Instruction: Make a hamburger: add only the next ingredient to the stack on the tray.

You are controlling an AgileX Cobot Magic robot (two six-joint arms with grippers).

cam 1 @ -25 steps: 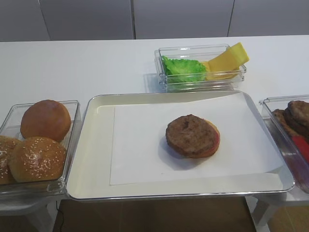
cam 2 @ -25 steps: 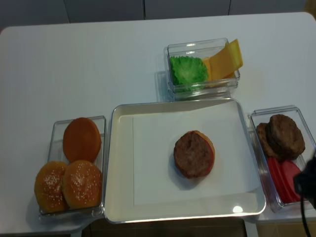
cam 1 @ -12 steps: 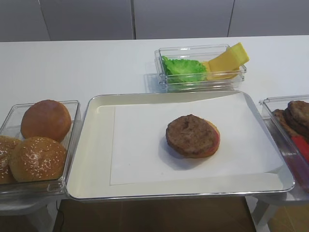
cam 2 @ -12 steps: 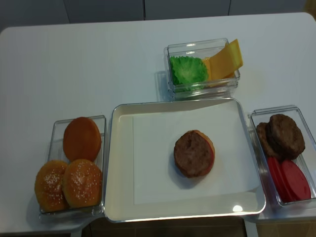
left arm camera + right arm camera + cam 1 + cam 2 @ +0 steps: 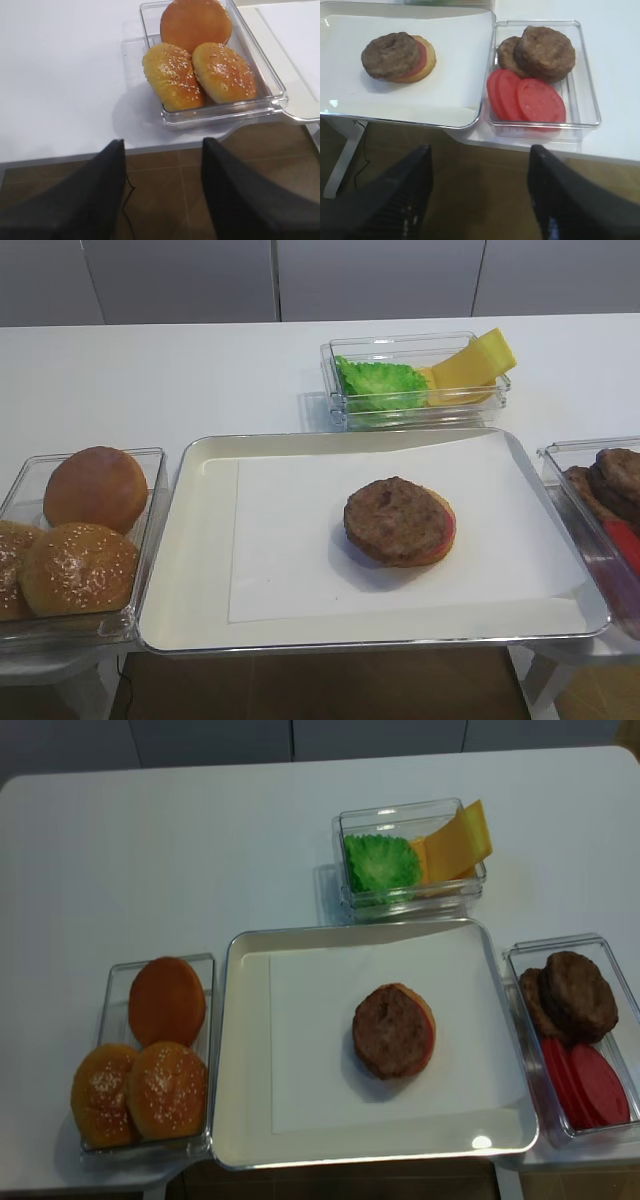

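Nearest us, both grippers hang below the table edge over the brown floor: the right gripper (image 5: 480, 200) shows its two dark fingers spread wide with nothing between them, and the left gripper (image 5: 161, 195) likewise stands parted and empty. Just beyond the right one sits the clear bin (image 5: 580, 65) of spare patties and red slices, and beside it the tray (image 5: 190, 540), where the meat patty (image 5: 392, 516) already lies on the bun base (image 5: 440, 540), a little off-centre so a red crescent of the tomato slice shows at its right edge. We judge the placing step done (the patty looks settled, flat and untouched), so the step in hand is the retreat; if anything more is called for, it is only to keep clear of the tray and leave the stack alone. To the left, the bun bin (image 5: 215, 65) holds one plain and two seeded buns. Farther back stands the bin of lettuce and cheese (image 5: 410, 855). All of it rests on a white table (image 5: 180, 850), with pale grey panelled wall behind.
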